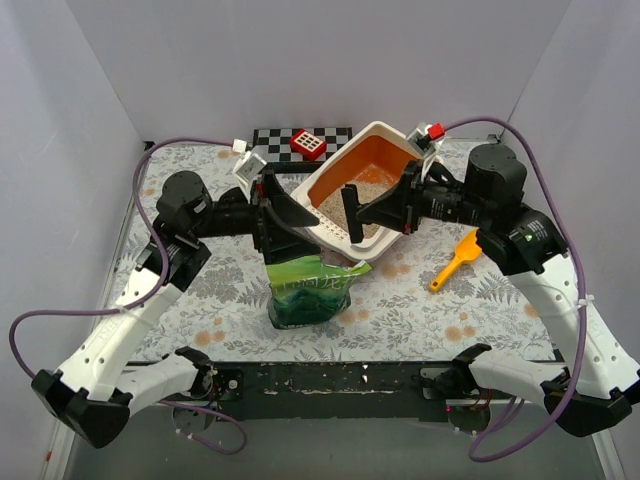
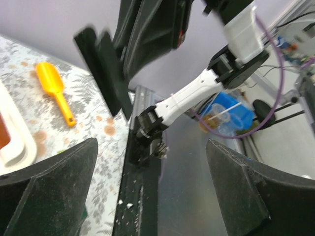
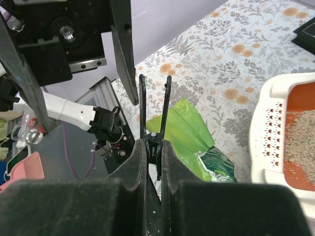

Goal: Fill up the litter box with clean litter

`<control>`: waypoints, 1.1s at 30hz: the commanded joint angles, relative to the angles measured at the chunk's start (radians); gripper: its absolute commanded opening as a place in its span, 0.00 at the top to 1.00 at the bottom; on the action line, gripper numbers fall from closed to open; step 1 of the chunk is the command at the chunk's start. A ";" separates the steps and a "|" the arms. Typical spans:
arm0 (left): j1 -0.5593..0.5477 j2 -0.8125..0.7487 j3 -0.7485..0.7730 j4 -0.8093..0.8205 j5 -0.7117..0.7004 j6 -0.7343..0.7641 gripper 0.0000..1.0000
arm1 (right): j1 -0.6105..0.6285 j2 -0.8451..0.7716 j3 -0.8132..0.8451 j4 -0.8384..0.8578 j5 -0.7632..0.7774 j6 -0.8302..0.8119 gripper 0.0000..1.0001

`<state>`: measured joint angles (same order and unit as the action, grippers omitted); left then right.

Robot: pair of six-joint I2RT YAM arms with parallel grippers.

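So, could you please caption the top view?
Left gripper, open, faces right gripper holding a clip by the litter box.

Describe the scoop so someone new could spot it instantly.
Find the big cream-rimmed, orange-walled litter box toward the back of the floral table. Just right of it, on open tabletop, lies the scoop. It is small, yellow-orange and long-handled, unlike the green bag in front.

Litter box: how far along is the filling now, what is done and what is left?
Done: some litter lies in the litter box, but its orange floor shows around it. In hand: a black clip; the left gripper is open, the right gripper shut on it, both near the green bag on the table. Left: probably more pouring from the bag.
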<state>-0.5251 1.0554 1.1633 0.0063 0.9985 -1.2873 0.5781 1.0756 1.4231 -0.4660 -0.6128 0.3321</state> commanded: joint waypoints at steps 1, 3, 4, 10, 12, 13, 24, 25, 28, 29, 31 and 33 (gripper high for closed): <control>0.002 -0.061 -0.011 -0.354 -0.128 0.322 0.08 | 0.002 0.024 0.151 -0.149 0.062 -0.166 0.99; 0.002 -0.075 -0.054 -0.420 -0.188 0.379 0.09 | 0.002 0.044 0.207 -0.201 0.067 -0.208 0.99; 0.002 -0.072 -0.068 -0.448 -0.219 0.403 0.10 | 0.002 0.056 0.227 -0.226 0.070 -0.226 0.99; 0.002 -0.080 -0.215 -0.441 -0.296 0.457 0.14 | 0.002 0.080 0.228 -0.266 0.062 -0.269 0.99; 0.002 -0.081 -0.258 -0.410 -0.293 0.451 0.15 | 0.002 0.073 0.208 -0.260 0.058 -0.268 0.99; 0.002 -0.080 -0.273 -0.402 -0.290 0.450 0.16 | 0.002 0.075 0.200 -0.261 0.053 -0.266 0.99; 0.002 -0.104 -0.424 -0.350 -0.307 0.444 0.22 | 0.002 0.079 0.123 -0.273 0.042 -0.274 0.99; 0.002 -0.107 -0.433 -0.347 -0.310 0.444 0.24 | 0.002 0.083 0.122 -0.281 0.042 -0.278 0.99; 0.002 -0.138 -0.484 -0.318 -0.320 0.445 0.30 | 0.002 0.096 0.123 -0.306 0.029 -0.303 0.99; 0.002 -0.149 -0.497 -0.309 -0.325 0.445 0.33 | 0.002 0.101 0.122 -0.316 0.018 -0.312 0.99; 0.002 -0.167 -0.522 -0.290 -0.337 0.448 0.43 | 0.002 0.113 0.119 -0.332 0.004 -0.329 0.99; 0.000 -0.173 -0.537 -0.279 -0.374 0.453 0.55 | 0.003 0.135 0.123 -0.350 -0.002 -0.358 0.99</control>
<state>-0.5251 0.9215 0.6552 -0.3145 0.6758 -0.8543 0.5781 1.1839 1.5414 -0.7845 -0.5770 0.0399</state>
